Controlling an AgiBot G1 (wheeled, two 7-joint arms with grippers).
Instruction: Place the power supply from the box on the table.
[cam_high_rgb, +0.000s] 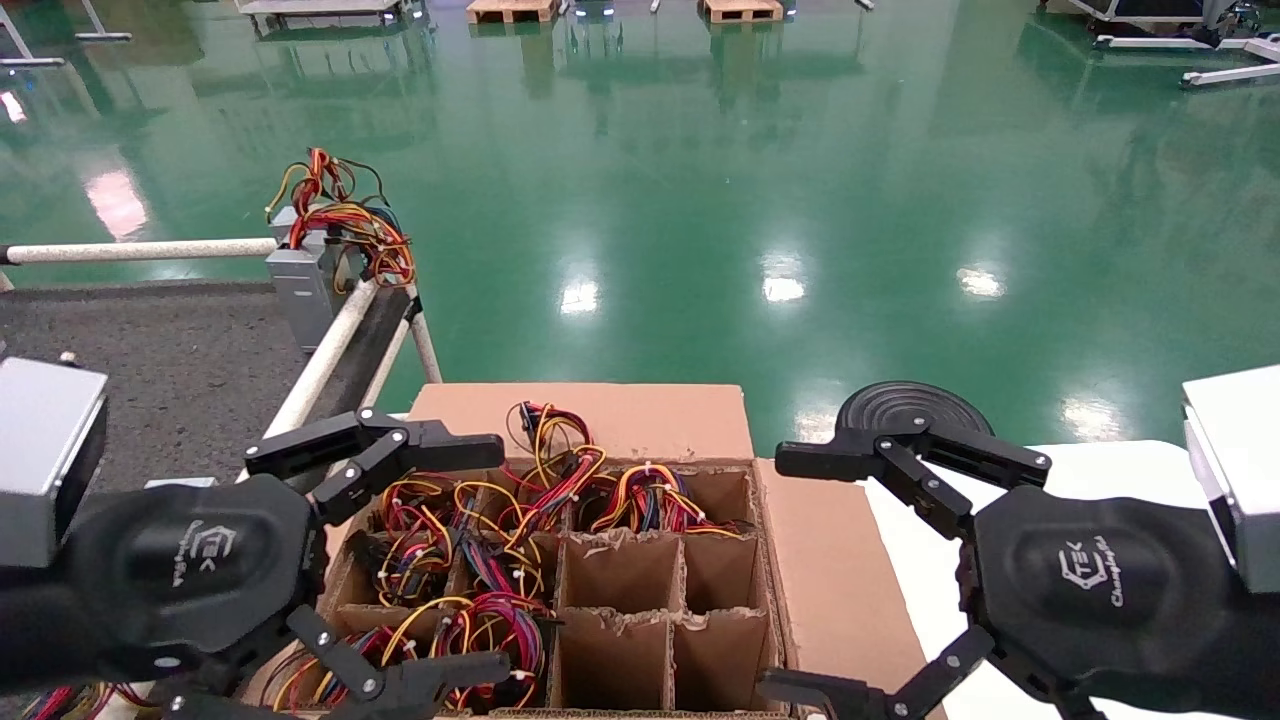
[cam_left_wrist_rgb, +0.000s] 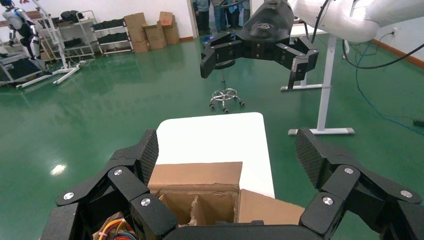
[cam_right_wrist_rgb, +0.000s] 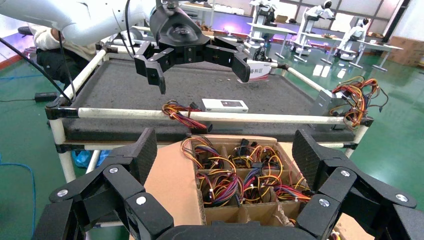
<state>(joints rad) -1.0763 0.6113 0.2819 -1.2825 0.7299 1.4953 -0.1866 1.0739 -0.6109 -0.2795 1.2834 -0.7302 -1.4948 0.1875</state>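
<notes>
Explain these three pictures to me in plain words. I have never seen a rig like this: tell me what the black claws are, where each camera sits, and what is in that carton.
The black claws are a two-armed robot's grippers. The wide picture comes from its head, looking down: left gripper and right gripper, both open and holding nothing. The other two pictures come from cameras on each wrist; each also shows the opposite claw farther off.

Between the claws is the box, split into cells by cardboard dividers. Several cells hold coloured wire bundles; the cells toward the right are empty. To the left is the table, dark and speckled with white rails. A power supply topped with wires stands at its corner.
</notes>
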